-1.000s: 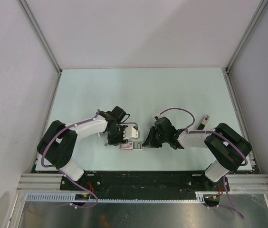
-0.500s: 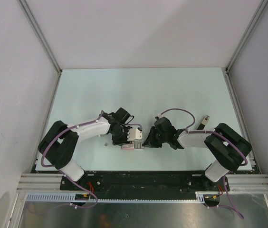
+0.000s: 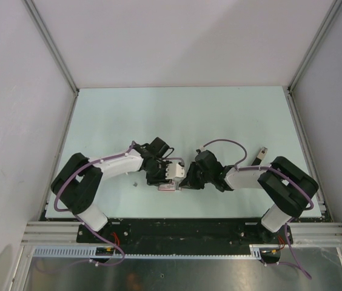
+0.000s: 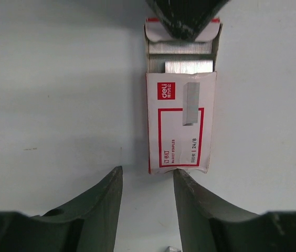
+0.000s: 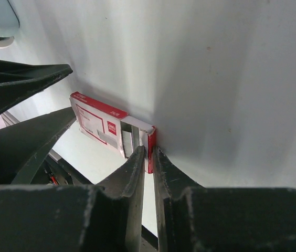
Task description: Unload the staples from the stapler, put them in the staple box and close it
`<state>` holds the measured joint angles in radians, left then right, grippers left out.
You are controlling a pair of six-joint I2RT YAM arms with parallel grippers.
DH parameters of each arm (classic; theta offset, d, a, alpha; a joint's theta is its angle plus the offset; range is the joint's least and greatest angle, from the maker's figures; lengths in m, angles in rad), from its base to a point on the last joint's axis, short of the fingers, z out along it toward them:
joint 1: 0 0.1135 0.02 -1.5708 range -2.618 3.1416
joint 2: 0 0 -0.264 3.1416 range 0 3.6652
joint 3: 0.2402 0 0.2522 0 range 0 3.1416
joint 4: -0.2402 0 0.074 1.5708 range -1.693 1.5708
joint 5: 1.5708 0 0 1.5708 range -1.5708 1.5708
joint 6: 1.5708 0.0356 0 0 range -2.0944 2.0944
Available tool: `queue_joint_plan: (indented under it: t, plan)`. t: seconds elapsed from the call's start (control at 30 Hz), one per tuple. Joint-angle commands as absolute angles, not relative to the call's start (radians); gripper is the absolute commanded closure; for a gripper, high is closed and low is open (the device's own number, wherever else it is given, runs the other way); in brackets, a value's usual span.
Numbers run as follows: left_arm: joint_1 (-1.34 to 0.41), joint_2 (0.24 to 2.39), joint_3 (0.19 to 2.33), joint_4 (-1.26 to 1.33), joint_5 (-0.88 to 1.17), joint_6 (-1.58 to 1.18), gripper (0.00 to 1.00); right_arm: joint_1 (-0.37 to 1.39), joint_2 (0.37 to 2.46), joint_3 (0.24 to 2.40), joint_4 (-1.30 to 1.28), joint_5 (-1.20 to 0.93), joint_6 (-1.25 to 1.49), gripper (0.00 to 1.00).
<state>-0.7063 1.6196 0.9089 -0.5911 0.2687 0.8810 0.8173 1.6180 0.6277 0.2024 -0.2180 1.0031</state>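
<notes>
Pale table (image 4: 59,79): right hand (image 5: 149,152) pinches staple-box tray (image 5: 98,123) end; left hand (image 4: 148,174) half-open.

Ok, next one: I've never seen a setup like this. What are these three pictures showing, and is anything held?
The wide picture looks down from above on a robot's left arm and right arm, bolted at the near edge of a pale green table. The other two come from cameras on their wrists. Between the arms lies a small red-and-white cardboard box, its tray slid partly out, showing silver staple strips. The right hand pinches the tray's exposed end. The left hand is open at the box's other end, holding nothing. A black stick with a silver tip lies beside the right arm.
</notes>
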Motion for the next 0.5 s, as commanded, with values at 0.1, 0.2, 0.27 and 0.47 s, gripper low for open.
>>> queue_joint_plan:
  t: [0.1, 0.2, 0.27, 0.47]
  plan:
    - [-0.743, 1.675, 0.929, -0.547, 0.307, 0.855, 0.51, 0.84, 1.649, 0.671, 0.25, -0.219, 1.031, 0.81]
    - [-0.75, 1.683, 0.935, -0.546, 0.305, 0.852, 0.52, 0.842, 1.645, 0.671, 0.249, -0.22, 1.034, 0.8]
    - [-0.752, 1.688, 0.935, -0.545, 0.304, 0.852, 0.52, 0.843, 1.641, 0.671, 0.243, -0.22, 1.033, 0.79]
    - [-0.756, 1.691, 0.931, -0.541, 0.302, 0.849, 0.51, 0.848, 1.638, 0.67, 0.247, -0.224, 1.034, 0.77]
